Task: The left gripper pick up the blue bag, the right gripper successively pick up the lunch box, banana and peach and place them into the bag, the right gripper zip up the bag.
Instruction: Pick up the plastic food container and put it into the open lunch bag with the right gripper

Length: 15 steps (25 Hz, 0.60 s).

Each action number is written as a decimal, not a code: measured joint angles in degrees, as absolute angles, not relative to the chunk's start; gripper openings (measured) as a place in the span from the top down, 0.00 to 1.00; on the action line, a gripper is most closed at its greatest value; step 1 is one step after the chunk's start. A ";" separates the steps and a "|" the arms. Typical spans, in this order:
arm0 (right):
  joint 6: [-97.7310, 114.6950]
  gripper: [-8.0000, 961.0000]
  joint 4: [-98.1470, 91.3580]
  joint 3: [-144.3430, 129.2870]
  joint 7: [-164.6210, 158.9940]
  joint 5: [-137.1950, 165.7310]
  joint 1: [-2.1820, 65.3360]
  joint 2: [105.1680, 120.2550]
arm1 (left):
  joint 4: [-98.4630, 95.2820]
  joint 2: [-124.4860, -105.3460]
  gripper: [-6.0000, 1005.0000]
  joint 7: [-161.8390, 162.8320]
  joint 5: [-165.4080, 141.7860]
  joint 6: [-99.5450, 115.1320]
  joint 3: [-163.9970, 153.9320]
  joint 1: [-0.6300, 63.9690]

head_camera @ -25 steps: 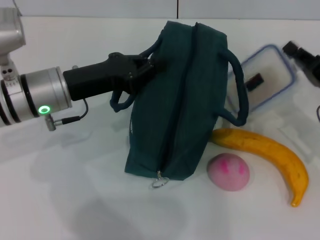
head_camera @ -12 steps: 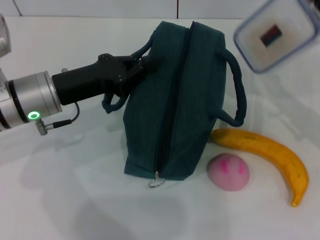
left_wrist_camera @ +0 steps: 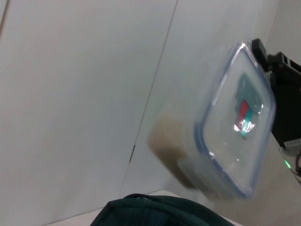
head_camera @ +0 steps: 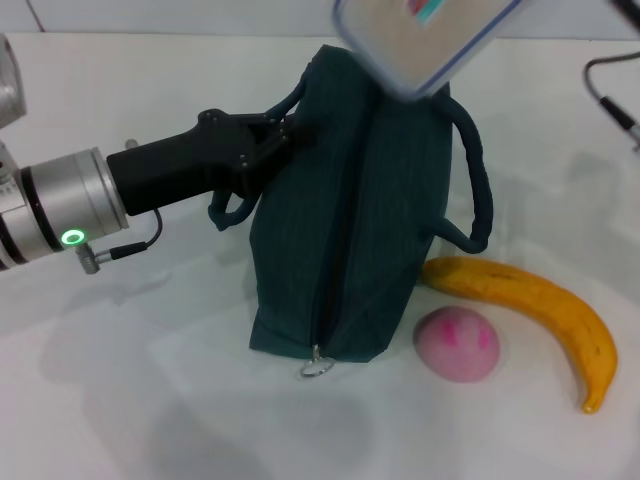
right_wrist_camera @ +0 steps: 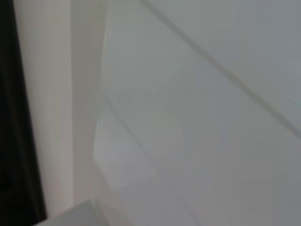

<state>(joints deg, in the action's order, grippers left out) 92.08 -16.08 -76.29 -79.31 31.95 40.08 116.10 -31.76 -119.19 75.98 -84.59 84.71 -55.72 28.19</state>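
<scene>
- Left gripper (head_camera: 283, 138), in the head view, is clamped on the left side of the bag (head_camera: 350, 210), which stands on the table (head_camera: 150, 400) with its zipper apparently undone along the top and the ring pull (head_camera: 317, 366) at the near end.
- Lunch box (head_camera: 425, 35) hangs in the air above the bag's far end; banana (head_camera: 535, 310) and peach (head_camera: 457, 344) lie on the table just beside the bag, the peach close to the banana.
- Left wrist view: the lunch box (left_wrist_camera: 230, 127) floats over the bag's top edge (left_wrist_camera: 155, 212), with a black piece of the right gripper (left_wrist_camera: 282, 94) at its side; how its fingers stand I cannot tell.
- Right wrist view shows only blank pale surfaces and a dark strip at the left edge.
- Step in hand, by my judgement: carrying the lunch box to the bag. Next it must be lowered inside, which needs the bag's mouth open.
</scene>
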 joint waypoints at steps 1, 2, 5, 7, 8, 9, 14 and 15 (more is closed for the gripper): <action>91.97 0.89 -15.94 -77.56 -79.37 31.96 40.20 116.10 | -31.74 -119.22 0.96 75.98 -84.53 84.69 -55.72 28.24; 91.84 0.89 -15.81 -78.41 -79.33 31.97 40.14 116.10 | -31.71 -119.24 0.96 75.97 -84.40 84.66 -55.71 28.31; 90.70 0.89 -15.68 -80.50 -78.99 31.98 38.76 116.15 | -31.71 -119.26 0.96 75.69 -83.78 84.56 -55.66 28.34; 90.08 0.89 -15.91 -82.29 -78.92 31.98 37.99 116.17 | -31.71 -119.27 0.96 75.31 -83.26 84.48 -55.65 28.28; 89.81 0.89 -16.03 -83.37 -78.83 32.01 37.69 116.16 | -31.71 -119.27 0.96 75.18 -83.11 84.46 -55.65 28.24; 89.38 0.89 -16.09 -84.33 -78.68 32.08 37.41 116.13 | -31.71 -119.27 0.96 75.13 -82.98 84.45 -55.64 28.22; 84.40 0.89 -16.21 -89.24 -78.29 32.54 37.13 116.10 | -31.72 -119.27 0.96 75.13 -82.90 84.45 -55.63 28.53; 83.52 0.89 -16.22 -89.86 -78.38 32.55 37.27 116.09 | -31.72 -119.27 0.96 75.13 -82.90 84.42 -55.63 28.55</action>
